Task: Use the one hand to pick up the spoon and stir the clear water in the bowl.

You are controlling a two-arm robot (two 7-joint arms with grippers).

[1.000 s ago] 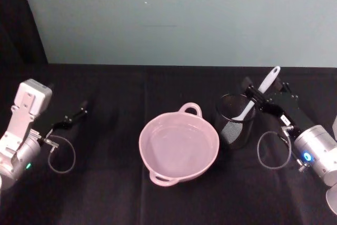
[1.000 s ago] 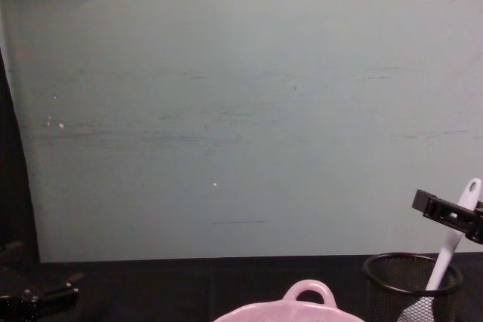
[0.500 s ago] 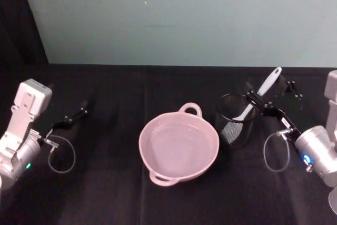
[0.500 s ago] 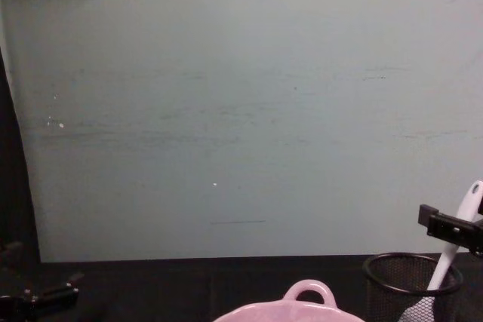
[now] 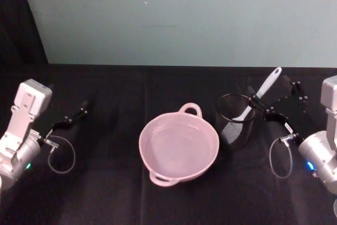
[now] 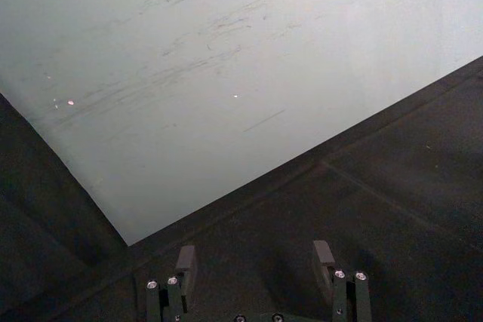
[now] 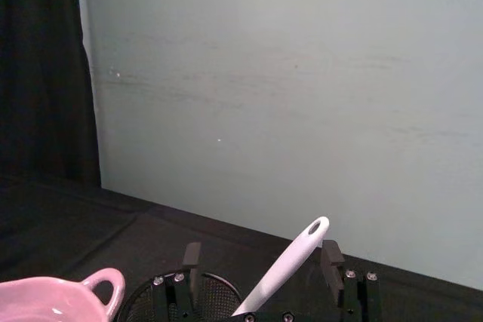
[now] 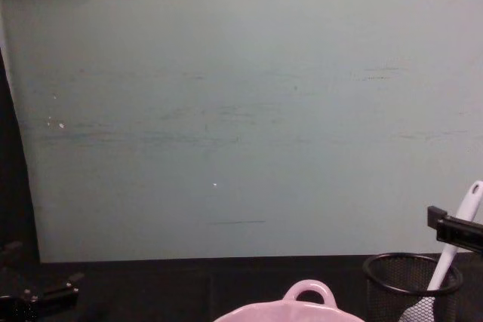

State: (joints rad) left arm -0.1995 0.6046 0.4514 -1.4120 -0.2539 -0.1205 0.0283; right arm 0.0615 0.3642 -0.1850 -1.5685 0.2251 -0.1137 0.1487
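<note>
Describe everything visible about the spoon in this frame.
The spoon is a slim white utensil, plastic by its look, with an oval hole at the handle's end. It stands tilted in the black wire-mesh cup, blade down inside and handle leaning up over the rim, to the right of the pink bowl. The right gripper, open, has a finger on either side of the handle; whether they touch it is unclear.

The right hand point(image 5: 269, 103) has drawn back toward the right, its open fingers still straddling the spoon point(image 5: 259, 95) handle.
</note>
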